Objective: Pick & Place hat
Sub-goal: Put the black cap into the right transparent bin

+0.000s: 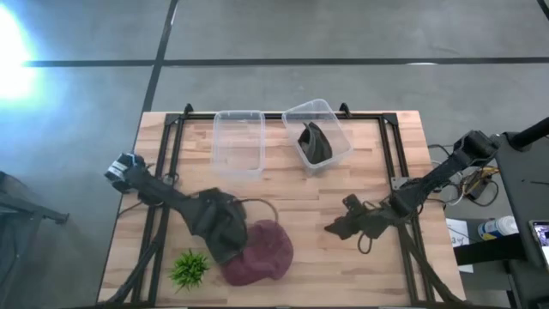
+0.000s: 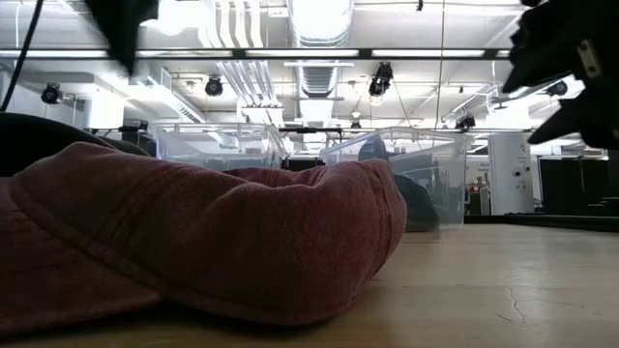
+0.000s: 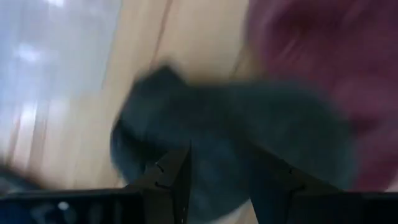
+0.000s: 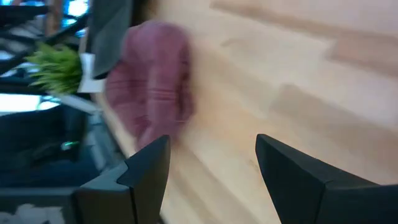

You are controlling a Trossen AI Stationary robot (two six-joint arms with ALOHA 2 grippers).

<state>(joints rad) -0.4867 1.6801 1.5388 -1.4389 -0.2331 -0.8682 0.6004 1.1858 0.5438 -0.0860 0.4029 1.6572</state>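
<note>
A maroon hat point(image 1: 262, 251) point(image 2: 213, 232) lies flat on the table near its near edge. A dark grey hat point(image 3: 236, 124) point(image 2: 48, 135) lies next to it on the left, mostly hidden under my left arm in the high view. My left gripper point(image 1: 225, 242) point(image 3: 217, 186) is open and raised over the grey hat. My right gripper point(image 1: 333, 229) point(image 4: 211, 168) is open above bare wood to the right of the maroon hat point(image 4: 155, 81). Another dark hat point(image 1: 313, 142) lies inside the right clear bin.
Two clear plastic bins stand at the far side: the left bin point(image 1: 238, 142) has nothing showing in it, and the right bin point(image 1: 334, 129) sits tilted. A small green plant point(image 1: 189, 268) stands at the near left corner. Bare wood lies between the two arms.
</note>
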